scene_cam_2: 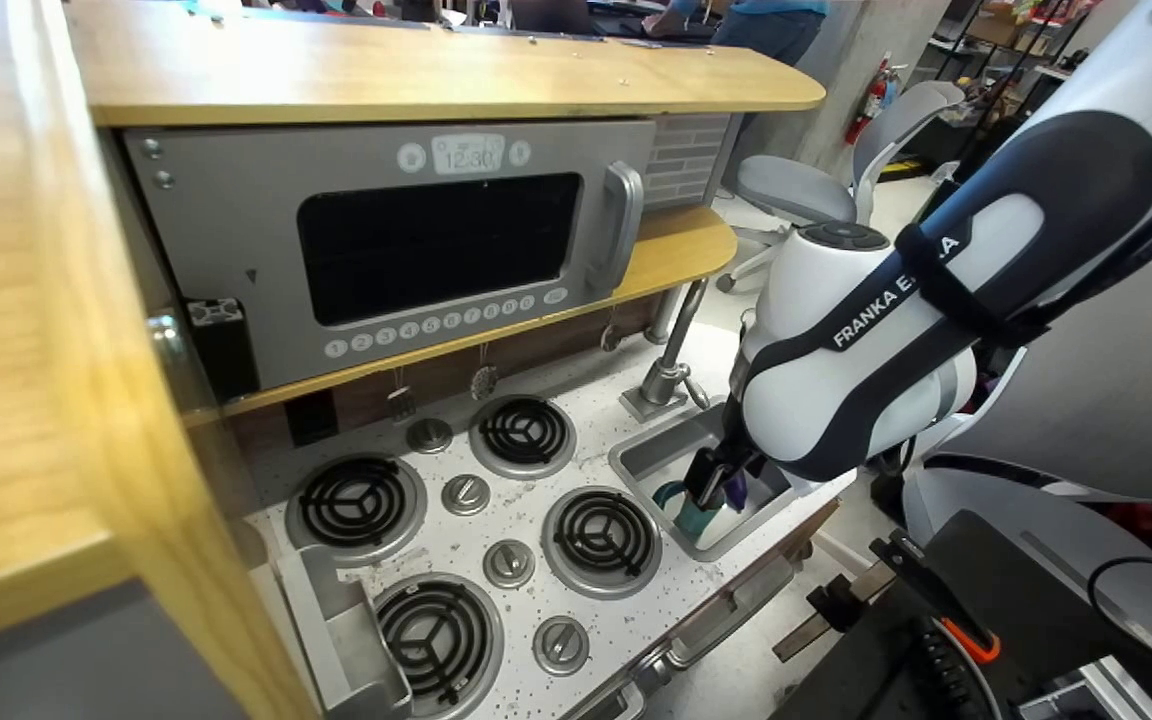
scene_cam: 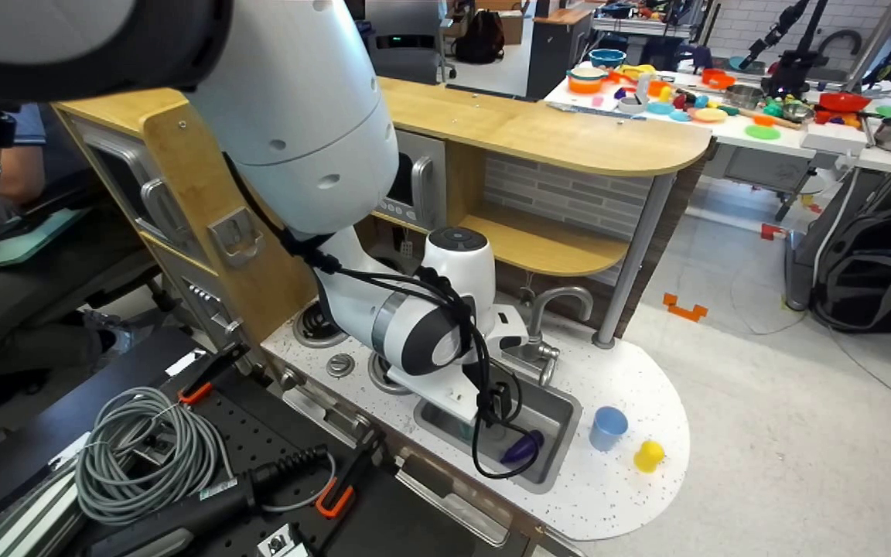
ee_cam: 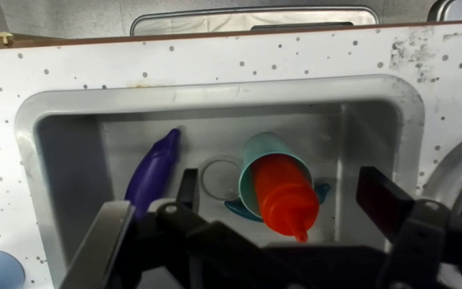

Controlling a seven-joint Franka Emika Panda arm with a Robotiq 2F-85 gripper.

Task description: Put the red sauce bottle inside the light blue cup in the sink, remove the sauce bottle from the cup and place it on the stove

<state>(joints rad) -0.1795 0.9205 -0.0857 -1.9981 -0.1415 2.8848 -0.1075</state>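
The red sauce bottle (ee_cam: 285,192) stands inside the light blue cup (ee_cam: 265,146), its nozzle end sticking out of the mouth. I cannot tell whether the cup is upright or tilted. The cup is in the grey sink (ee_cam: 215,96), and it also shows in the exterior views (scene_cam_2: 696,517) (scene_cam: 464,430). The bottle is hidden in both exterior views. My gripper (ee_cam: 279,180) is open over the sink, one finger on each side of the bottle and apart from it. It also shows in an exterior view (scene_cam_2: 716,475). The stove (scene_cam_2: 511,510), with its black burners, lies beside the sink.
A purple eggplant (ee_cam: 150,176) and a dark teal item (ee_cam: 241,210) by the cup's base lie in the sink. A darker blue cup (scene_cam: 609,428) and a yellow item (scene_cam: 649,456) stand on the counter. The faucet (scene_cam: 542,317) rises behind the sink. A microwave (scene_cam_2: 456,240) overhangs the stove.
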